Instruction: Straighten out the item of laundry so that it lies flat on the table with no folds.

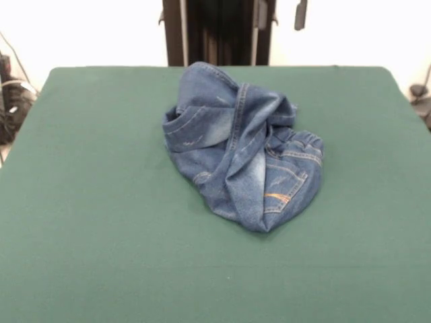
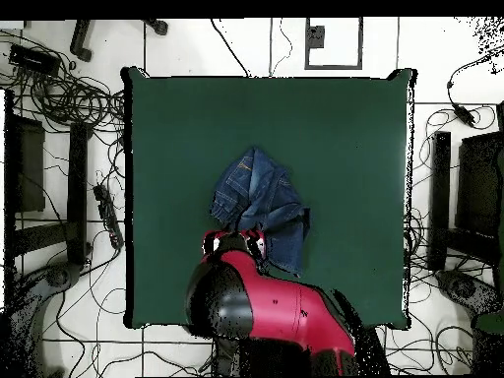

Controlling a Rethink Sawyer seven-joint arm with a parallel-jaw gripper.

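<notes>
The small blue denim jeans (image 1: 242, 148) lie in a crumpled heap on the green table (image 1: 101, 202), a little behind its middle. The legs are folded over the body. The gathered waistband (image 1: 304, 144) and an orange-stitched back pocket (image 1: 279, 195) show on the right side. In the overhead view the jeans (image 2: 258, 202) lie just beyond the end of my red and black arm (image 2: 246, 295), which covers their near edge. My gripper (image 1: 281, 13) shows only as dark parts at the top edge of the front view, above the table and clear of the jeans.
The robot's black pedestal (image 1: 219, 30) stands behind the table's far edge. Cables and black stands (image 2: 59, 187) lie on the floor around the table. Bare green top surrounds the jeans on all sides.
</notes>
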